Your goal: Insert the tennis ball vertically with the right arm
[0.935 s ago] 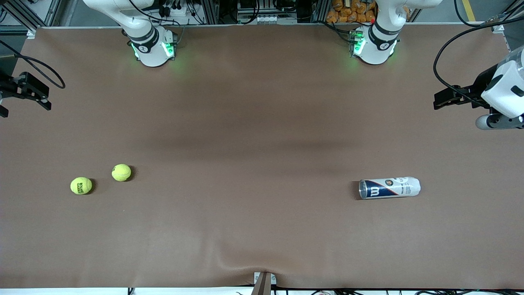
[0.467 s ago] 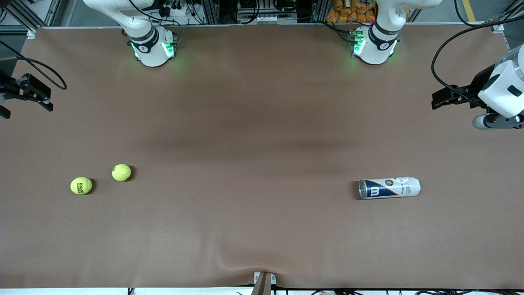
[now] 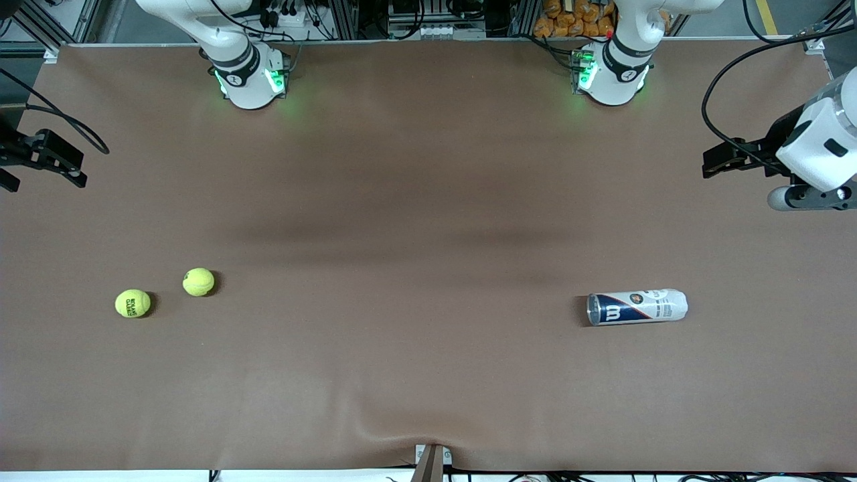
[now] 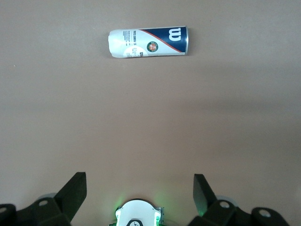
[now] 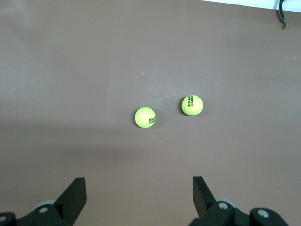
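Note:
Two yellow-green tennis balls (image 3: 132, 303) (image 3: 199, 282) lie side by side on the brown table toward the right arm's end; the right wrist view shows both balls (image 5: 145, 117) (image 5: 192, 105). A white and blue ball can (image 3: 637, 307) lies on its side toward the left arm's end, its metal-rimmed mouth facing the table's middle. My right gripper (image 3: 63, 164) hangs open at the table's edge, well apart from the balls, and its jaws (image 5: 138, 181) are spread wide over bare table. My left gripper (image 3: 716, 161) is also open, with the can (image 4: 148, 42) well clear of its jaws (image 4: 139, 178).
The arm bases (image 3: 251, 77) (image 3: 609, 73) glow green along the back edge of the table. The left arm's base (image 4: 138, 214) shows between the left fingers. The brown cover has a small ridge (image 3: 395, 428) near the front edge. Black cables (image 3: 736, 80) loop at the left arm's end.
Both grippers have drifted only slightly at the table's ends, the left one a little toward the middle. The balls and the can have not moved.

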### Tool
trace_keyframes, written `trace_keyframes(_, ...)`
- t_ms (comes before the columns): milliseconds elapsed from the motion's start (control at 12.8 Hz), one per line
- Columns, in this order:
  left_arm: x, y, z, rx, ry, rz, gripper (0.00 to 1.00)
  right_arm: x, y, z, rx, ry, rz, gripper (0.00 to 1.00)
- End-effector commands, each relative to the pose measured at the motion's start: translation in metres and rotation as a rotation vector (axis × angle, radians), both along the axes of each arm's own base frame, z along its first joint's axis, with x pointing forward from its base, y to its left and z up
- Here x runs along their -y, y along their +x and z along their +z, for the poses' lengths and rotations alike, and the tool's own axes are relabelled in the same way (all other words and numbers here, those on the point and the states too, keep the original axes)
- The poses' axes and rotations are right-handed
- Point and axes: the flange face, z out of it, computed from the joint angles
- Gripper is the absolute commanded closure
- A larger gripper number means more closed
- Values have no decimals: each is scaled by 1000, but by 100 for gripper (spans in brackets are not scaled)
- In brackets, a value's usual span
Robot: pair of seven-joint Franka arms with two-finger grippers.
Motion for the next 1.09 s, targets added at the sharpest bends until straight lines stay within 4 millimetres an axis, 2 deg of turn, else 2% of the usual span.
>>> trace_keyframes(0,-4,-2,-2,-5,2,2,0,3,-2,1,3,8,-20,0)
trace_keyframes(156,-2,-1,-6,-14,-2,-42,0,2,-2,1,3,8,-19,0)
trace_keyframes(389,0,11,-33,-61,13,-68,0,2,-2,1,3,8,-19,0)
trace_keyframes(623,3,29,-77,-141,59,-277,0,2,-2,0,1,8,-19,0)
trace_keyframes(857,7,45,-109,-166,51,-402,0,3,-2,0,0,8,-22,0)
trace_keyframes(1013,4,63,-132,-154,42,-559,0,9,-3,-4,-17,10,-30,0)
